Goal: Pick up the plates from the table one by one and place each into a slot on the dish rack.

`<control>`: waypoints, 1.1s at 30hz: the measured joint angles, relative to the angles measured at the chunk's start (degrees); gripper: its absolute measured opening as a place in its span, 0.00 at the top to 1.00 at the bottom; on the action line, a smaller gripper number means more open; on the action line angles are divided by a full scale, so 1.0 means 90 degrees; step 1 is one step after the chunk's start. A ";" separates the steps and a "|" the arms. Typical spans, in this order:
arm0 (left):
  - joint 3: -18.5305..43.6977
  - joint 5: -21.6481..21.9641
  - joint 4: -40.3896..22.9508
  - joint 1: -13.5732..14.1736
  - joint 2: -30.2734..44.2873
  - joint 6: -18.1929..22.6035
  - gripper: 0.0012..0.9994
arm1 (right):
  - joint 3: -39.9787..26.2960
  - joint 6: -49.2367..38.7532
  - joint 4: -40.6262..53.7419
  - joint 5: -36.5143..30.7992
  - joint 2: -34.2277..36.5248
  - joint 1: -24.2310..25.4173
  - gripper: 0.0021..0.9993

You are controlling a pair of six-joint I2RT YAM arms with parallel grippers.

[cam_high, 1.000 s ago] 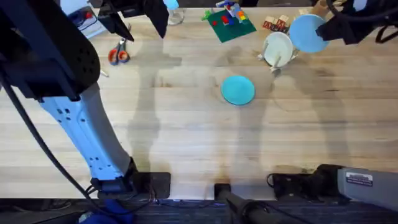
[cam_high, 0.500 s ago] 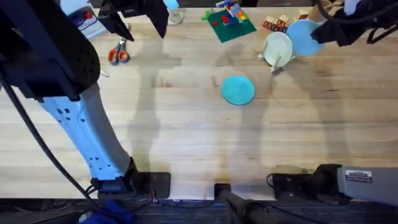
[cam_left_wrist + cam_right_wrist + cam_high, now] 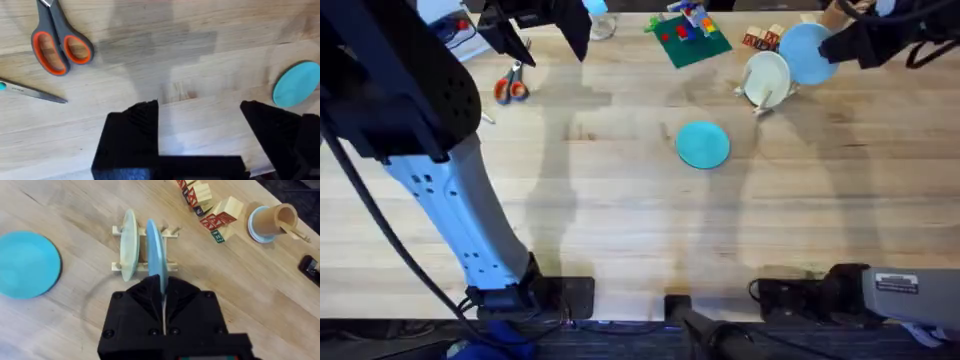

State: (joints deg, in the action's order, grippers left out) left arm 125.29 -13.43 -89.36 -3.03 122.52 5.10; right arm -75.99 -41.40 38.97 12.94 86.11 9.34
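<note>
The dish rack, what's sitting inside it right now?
A cream plate stands in the dish rack. The right gripper holds the light-blue plate over the next slot; whether it's seated is hidden.

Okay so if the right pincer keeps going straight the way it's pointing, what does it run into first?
Probably the dish rack. The right pincer is shut on the light-blue plate, held on edge above the rack beside the cream plate already standing there. The plate's edge would likely meet the rack first; depth is unclear.
</note>
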 joint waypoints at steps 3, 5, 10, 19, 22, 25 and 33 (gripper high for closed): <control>0.0000 0.0000 0.0000 0.0000 0.0000 0.0000 0.01 | 0.0000 0.0199 -0.0065 0.0041 0.0000 0.0000 0.97; 0.0000 0.0000 0.0000 0.0000 0.0000 0.0000 0.01 | 0.0000 0.0331 -0.0069 0.0045 0.0000 -0.0002 0.97; 0.0000 0.0000 0.0002 0.0000 0.0000 0.0000 0.01 | 0.0000 0.0564 -0.0071 0.0045 0.0000 -0.0036 0.97; 0.0000 0.0000 0.0002 0.0000 0.0000 0.0000 0.01 | 0.0000 0.0633 -0.0154 0.0048 0.0191 -0.0143 0.97; 0.0000 0.0000 0.0002 0.0000 0.0000 0.0000 0.01 | 0.0000 0.0634 -0.0159 0.0045 0.0300 -0.0143 0.97; 0.0000 0.0000 0.0002 0.0000 0.0000 0.0000 0.01 | 0.0000 0.0653 -0.0164 0.0045 0.0321 -0.0143 0.97; 0.0000 0.0000 0.0001 0.0000 0.0000 0.0000 0.01 | -0.0002 0.0653 -0.0159 0.0048 0.0365 -0.0143 0.97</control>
State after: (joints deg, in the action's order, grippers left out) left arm 125.29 -13.43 -89.35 -3.03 122.52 5.10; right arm -76.01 -35.53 37.54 13.37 89.39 8.05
